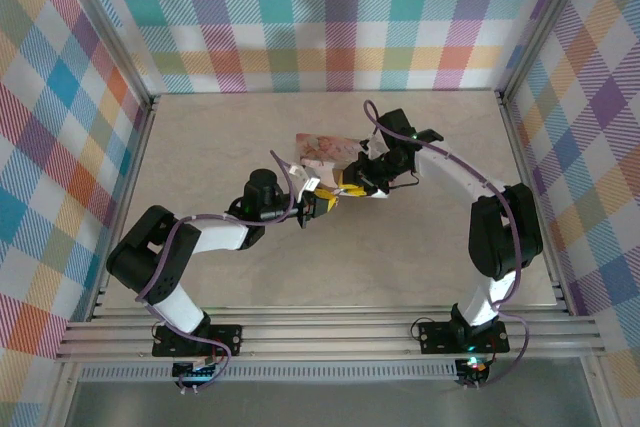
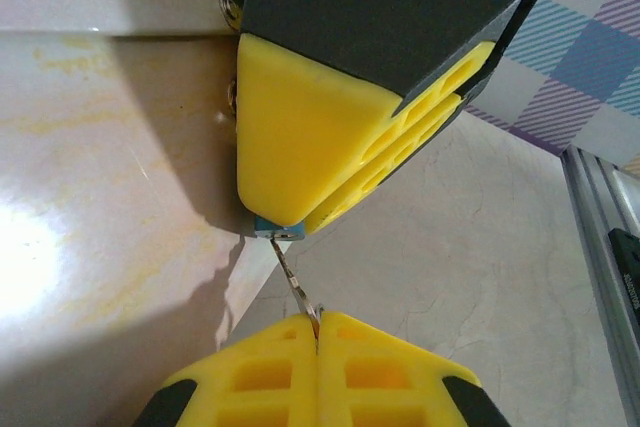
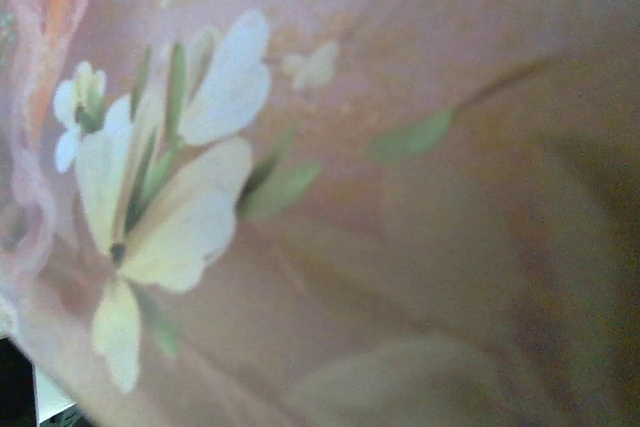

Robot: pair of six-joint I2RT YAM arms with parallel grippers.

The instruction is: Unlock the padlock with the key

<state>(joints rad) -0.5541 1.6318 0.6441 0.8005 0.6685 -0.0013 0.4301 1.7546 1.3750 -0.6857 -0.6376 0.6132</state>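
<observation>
In the left wrist view, my left gripper (image 2: 317, 319) is shut on the bow of the thin dark key (image 2: 293, 282). The key's blade slants up into the bottom of the tiny padlock (image 2: 275, 231), a bluish-grey block. The padlock pokes out beneath the yellow fingertips of my right gripper (image 2: 300, 219), which is shut on it; most of its body is hidden by those fingers. From above, the two grippers meet tip to tip at mid-table, the left gripper (image 1: 327, 199) just left of the right gripper (image 1: 352, 188).
A pink flowered tin box (image 1: 322, 149) lies just behind the grippers; its lid (image 3: 400, 197) is blurred and very close in the right wrist view. Checked walls and metal rails (image 1: 150, 107) enclose the beige table (image 1: 200, 147).
</observation>
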